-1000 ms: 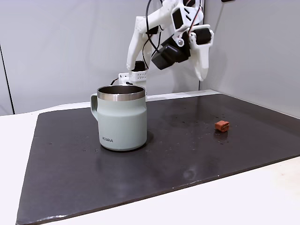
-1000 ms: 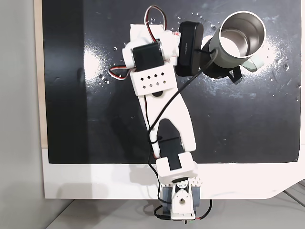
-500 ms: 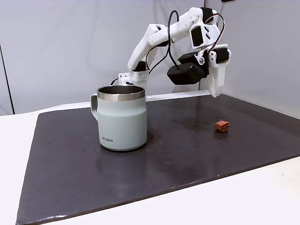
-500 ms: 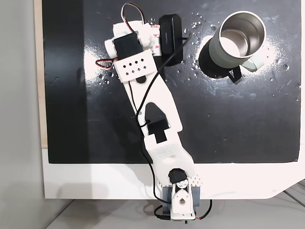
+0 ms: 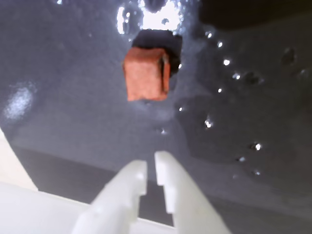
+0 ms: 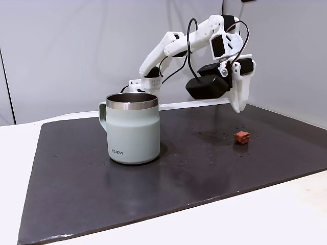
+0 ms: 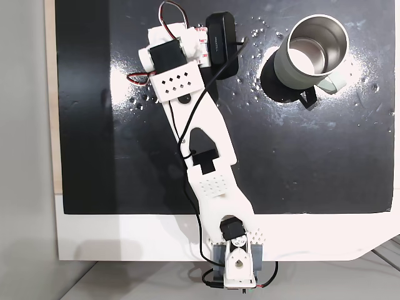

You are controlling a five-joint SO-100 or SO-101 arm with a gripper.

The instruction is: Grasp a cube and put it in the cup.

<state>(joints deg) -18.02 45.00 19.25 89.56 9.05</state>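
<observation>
The cube [image 5: 146, 73], a small terracotta block, lies on the dark mat just ahead of my gripper [image 5: 150, 165] in the wrist view. The white fingers [image 5: 168, 180] stand almost together with nothing between them. In a fixed view the gripper [image 6: 238, 105] hangs point-down a little above and behind the cube [image 6: 241, 137] at the mat's right. The cup [image 6: 133, 131], a sage-green mug with a steel rim, stands upright at the left, well away from the cube. From above, the cup [image 7: 280, 61] sits at the top right, while the arm [image 7: 206, 144] covers the cube.
A dark, glossy mat [image 6: 204, 168] with water spots covers most of the white table [image 6: 286, 214]. A black camera block [image 6: 207, 88] hangs off the wrist. The arm's base [image 7: 234, 265] is clamped at the table's near edge in the view from above.
The arm has reached a little further to the right and lowered slightly, bringing the gripper down to just over the cube. Cup and cube have not moved.
</observation>
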